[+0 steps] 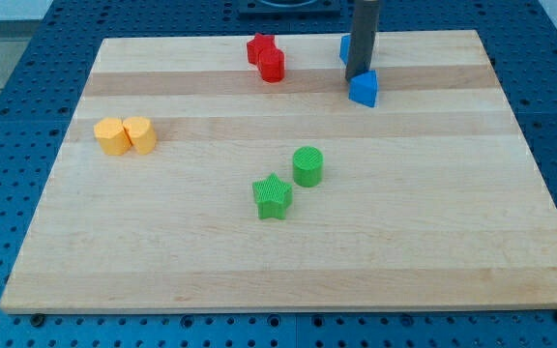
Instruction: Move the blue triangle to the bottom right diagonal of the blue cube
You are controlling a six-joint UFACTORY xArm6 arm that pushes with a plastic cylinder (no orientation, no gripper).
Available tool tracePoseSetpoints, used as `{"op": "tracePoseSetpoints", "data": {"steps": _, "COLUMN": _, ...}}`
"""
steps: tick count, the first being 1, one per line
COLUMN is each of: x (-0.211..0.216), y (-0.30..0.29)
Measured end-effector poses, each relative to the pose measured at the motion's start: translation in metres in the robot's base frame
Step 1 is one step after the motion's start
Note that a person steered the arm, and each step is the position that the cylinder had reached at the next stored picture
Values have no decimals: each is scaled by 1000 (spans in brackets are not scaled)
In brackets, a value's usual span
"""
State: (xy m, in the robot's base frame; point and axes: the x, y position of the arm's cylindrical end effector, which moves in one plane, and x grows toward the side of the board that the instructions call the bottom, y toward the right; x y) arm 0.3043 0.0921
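Beside my tip (355,77), blue triangle (364,89).

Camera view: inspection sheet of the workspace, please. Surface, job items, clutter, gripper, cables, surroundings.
Surface: wooden board, pale planks, lying flat.
Job's things: blue triangle near the view's top right; blue cube just above it, mostly hidden behind the rod.
Clutter: red star touching red block at the view's top; two yellow blocks side by side at the view's left; green star and green cylinder near the middle, close together.
Gripper: none fitted; my tip sits at the blue triangle's upper left edge, between it and the blue cube.
Cables: a dark one at the view's left edge, beyond the table.
Surroundings: blue perforated table around the board.
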Motion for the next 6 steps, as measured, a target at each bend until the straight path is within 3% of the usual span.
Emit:
{"op": "tracePoseSetpoints", "data": {"steps": 3, "x": 89, "y": 8}}
{"op": "tracePoseSetpoints", "data": {"steps": 6, "x": 113, "y": 12}}
